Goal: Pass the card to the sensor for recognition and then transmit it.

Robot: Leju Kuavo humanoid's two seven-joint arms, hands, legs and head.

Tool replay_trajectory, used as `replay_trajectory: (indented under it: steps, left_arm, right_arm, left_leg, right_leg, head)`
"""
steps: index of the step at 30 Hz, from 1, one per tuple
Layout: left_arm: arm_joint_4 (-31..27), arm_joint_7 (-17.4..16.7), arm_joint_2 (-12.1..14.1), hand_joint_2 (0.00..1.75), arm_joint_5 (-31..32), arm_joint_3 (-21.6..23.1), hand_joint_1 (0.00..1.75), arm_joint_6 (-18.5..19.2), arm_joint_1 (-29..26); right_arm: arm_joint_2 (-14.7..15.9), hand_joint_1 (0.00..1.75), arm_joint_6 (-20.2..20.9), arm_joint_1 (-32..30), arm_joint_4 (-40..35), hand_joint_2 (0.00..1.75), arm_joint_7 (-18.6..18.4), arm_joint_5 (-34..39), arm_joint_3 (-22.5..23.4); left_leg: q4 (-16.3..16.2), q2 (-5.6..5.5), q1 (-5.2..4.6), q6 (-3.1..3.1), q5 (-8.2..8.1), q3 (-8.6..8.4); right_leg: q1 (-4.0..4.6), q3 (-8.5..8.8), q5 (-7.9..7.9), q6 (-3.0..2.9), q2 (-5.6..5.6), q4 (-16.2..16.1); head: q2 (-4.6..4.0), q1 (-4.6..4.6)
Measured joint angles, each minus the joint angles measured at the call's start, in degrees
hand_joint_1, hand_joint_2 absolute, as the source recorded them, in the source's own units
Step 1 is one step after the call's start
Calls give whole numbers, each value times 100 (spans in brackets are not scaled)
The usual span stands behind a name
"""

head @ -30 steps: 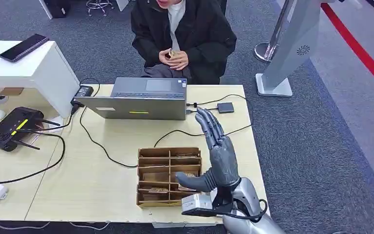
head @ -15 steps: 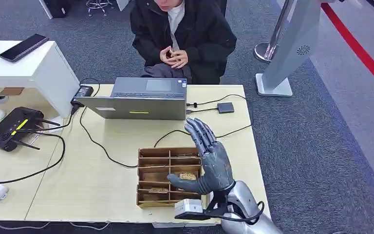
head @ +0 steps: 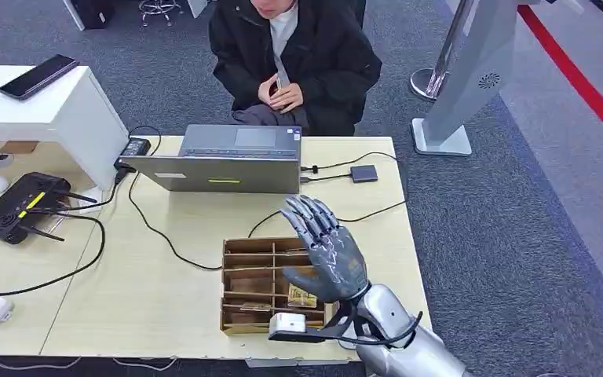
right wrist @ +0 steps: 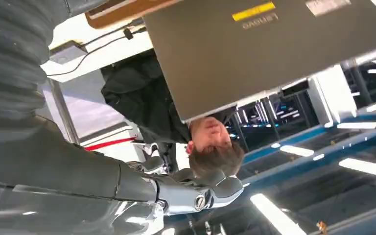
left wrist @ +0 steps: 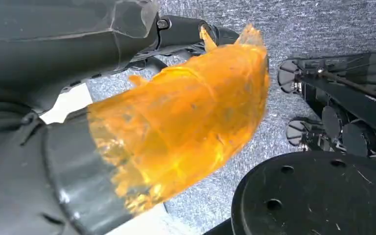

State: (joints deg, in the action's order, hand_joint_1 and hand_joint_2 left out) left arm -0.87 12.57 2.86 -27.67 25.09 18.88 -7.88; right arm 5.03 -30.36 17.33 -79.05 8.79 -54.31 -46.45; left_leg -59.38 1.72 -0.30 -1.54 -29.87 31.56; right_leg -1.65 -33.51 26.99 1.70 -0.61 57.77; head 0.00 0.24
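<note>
My right hand [head: 326, 250] hangs over the right-hand side of the card box [head: 245, 284], fingers spread and slightly curled, palm toward the compartments, holding nothing. A card [head: 302, 298] lies flat in a compartment on the near right, just beside my thumb and partly under my palm; more flat pieces sit in the neighbouring compartments. I judge the card to be light, thin and fairly stiff, with a smooth face that may slip. It lies flush on the compartment floor between low dividers, so the best hold is a pinch across two opposite edges, or a lift at one exposed edge followed by a pinch of thumb against finger. Firm pressure is unnecessary; bending is the main risk. Beyond the box a cable [head: 159, 233] crosses the table [head: 157, 290] toward the laptop [head: 228, 161]. The sensor [head: 363, 173], a small dark pad on its own lead, lies past my fingertips near the far right edge. A person [head: 294, 55] sits behind the laptop. My left hand [left wrist: 127, 127] hangs low above the floor; I cannot tell how its fingers lie.
</note>
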Motion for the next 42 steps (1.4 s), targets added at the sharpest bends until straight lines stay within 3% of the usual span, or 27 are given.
replay_trajectory:
  steps: [24, 30, 34, 42]
  left_arm:
    - [0, -37, 39, 0, 81, -92, 0, 13, -3]
    - [0, -39, 39, 0, 96, -101, 0, -4, -3]
    - [9, -39, 39, 0, 111, -135, 0, -2, -3]
    - [9, -44, 39, 0, 131, -192, 0, -20, -3]
  right_arm:
    - [245, 0, 470, 327, 391, 175, -326, -90, -323]
    - [260, 12, 538, 372, 400, 175, -385, -66, -385]
    - [284, 30, 548, 383, 430, 175, -391, -33, -426]
    - [308, 30, 575, 414, 459, 175, -400, -2, -472]
  left_leg:
    - [0, 1, 0, 0, 0, 0]
    - [0, 0, 0, 0, 0, -1]
    - [0, 1, 0, 0, 0, 0]
    - [0, 0, 0, 0, 0, 0]
  right_leg:
    - [0, 0, 0, 0, 2, 0]
    - [0, 0, 0, 0, 1, 0]
    - [0, 0, 0, 0, 1, 0]
    - [0, 0, 0, 0, 1, 0]
  head:
    - [0, -2]
    - [0, -2]
    - [0, -2]
    - [0, -2]
